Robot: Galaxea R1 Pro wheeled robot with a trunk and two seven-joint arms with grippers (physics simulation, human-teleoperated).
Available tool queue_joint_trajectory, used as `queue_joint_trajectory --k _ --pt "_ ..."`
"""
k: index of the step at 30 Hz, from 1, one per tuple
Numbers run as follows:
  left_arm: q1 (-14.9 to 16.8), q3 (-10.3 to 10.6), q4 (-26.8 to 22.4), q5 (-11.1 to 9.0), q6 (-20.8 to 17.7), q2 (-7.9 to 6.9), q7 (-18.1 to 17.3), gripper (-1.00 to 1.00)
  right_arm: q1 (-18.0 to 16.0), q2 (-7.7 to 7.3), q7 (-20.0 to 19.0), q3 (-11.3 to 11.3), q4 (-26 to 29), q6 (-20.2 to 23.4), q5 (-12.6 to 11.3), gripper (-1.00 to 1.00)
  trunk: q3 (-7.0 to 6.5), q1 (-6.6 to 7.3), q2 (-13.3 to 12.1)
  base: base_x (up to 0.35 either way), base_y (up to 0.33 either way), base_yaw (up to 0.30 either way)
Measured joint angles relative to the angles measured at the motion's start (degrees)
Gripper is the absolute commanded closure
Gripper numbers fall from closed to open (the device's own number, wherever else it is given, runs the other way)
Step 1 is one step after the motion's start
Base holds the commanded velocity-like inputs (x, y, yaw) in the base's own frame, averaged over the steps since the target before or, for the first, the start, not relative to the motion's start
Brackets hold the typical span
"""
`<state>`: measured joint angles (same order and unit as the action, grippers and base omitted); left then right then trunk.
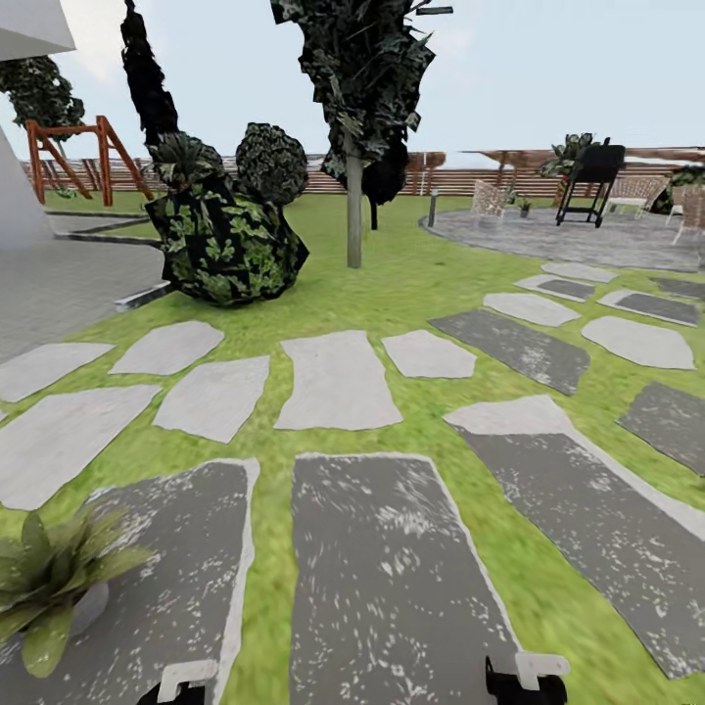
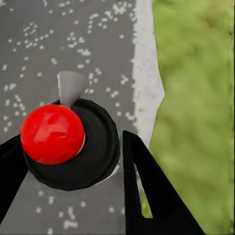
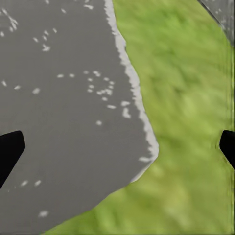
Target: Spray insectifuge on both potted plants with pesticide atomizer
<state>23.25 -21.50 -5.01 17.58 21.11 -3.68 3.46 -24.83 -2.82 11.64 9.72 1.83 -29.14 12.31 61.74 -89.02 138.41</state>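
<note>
Left gripper [image 2: 73, 171] is clamped on the atomizer [image 2: 73, 147]: seen end-on in the left wrist view, red ball cap and round black body sit between the two dark fingers [image 2: 147, 191], both pressed against the body, over a dark speckled slab [image 2: 58, 44] with lawn [image 2: 196, 98] beside it. Right gripper [image 3: 117, 147] is wide open with nothing in it; only its fingertips [image 3: 10, 147] show at the frame edges, above a slab edge and grass. In the head view, both gripper housings sit at the bottom edge, left [image 1: 186, 682], right [image 1: 527, 679], over the nearest slabs [image 1: 392, 568]. One potted plant [image 1: 49, 583], green leaves in a grey pot, is low on the left, resting on a slab corner, near the left arm. Far ahead on the right: round patio [image 1: 587, 240], black grill [image 1: 592, 176], chairs, wooden fence [image 1: 470, 176]. Tree [image 1: 354, 117] and dark bushes [image 1: 230, 235] stand mid-lawn.
</note>
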Motion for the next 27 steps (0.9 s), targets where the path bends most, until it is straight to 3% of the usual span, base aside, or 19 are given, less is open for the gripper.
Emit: queue_joint_trajectory --k 10,27 --pt "0.0 0.0 0.0 0.0 0.0 -0.09 0.0 1.00 0.0 0.00 0.0 0.0 0.0 0.0 0.0 -1.00 0.00 0.00 0.0 0.294 -0.161 -0.300" --pt "0.0 -0.1 0.0 0.0 0.0 -0.13 0.0 1.00 0.0 0.01 0.0 0.0 0.0 0.0 0.0 -1.00 0.00 0.00 0.0 0.334 -0.009 -0.300"
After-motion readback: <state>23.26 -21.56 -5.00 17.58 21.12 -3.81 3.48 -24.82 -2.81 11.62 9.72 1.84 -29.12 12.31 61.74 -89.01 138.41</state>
